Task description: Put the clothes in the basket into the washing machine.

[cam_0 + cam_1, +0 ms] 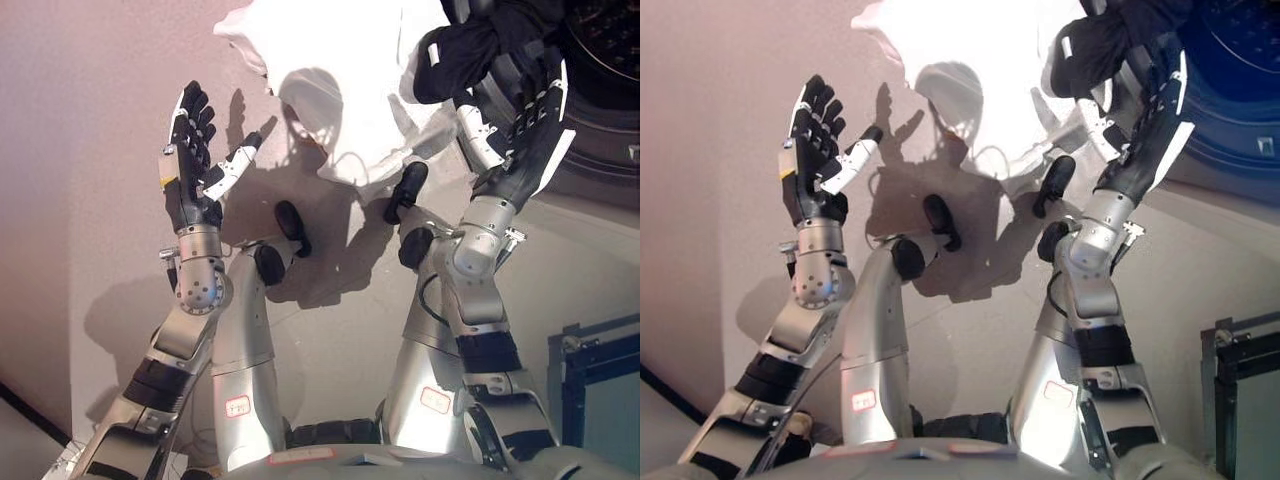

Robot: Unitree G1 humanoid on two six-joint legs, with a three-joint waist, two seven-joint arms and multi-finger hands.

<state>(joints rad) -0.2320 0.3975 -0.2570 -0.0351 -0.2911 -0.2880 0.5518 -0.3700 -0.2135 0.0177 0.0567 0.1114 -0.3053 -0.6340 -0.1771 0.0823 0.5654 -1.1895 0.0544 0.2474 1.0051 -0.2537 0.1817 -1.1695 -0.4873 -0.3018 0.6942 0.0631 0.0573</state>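
A white garment (340,80) hangs at the top middle, with a black garment (470,55) bunched beside it at the edge of the washing machine's round opening (605,90) at the top right. My right hand (525,130) is raised under the black garment. Its fingers are nearly straight and reach up against the cloth, with the thumb (478,135) beside the white garment's lower edge. My left hand (195,150) is raised at the left, open and empty, well apart from the white garment. No basket is clearly in view.
The washing machine's dark front (1240,110) fills the top right corner. A dark blue-framed object (600,385) stands at the lower right. A pale wall or panel (90,150) lies behind my left arm.
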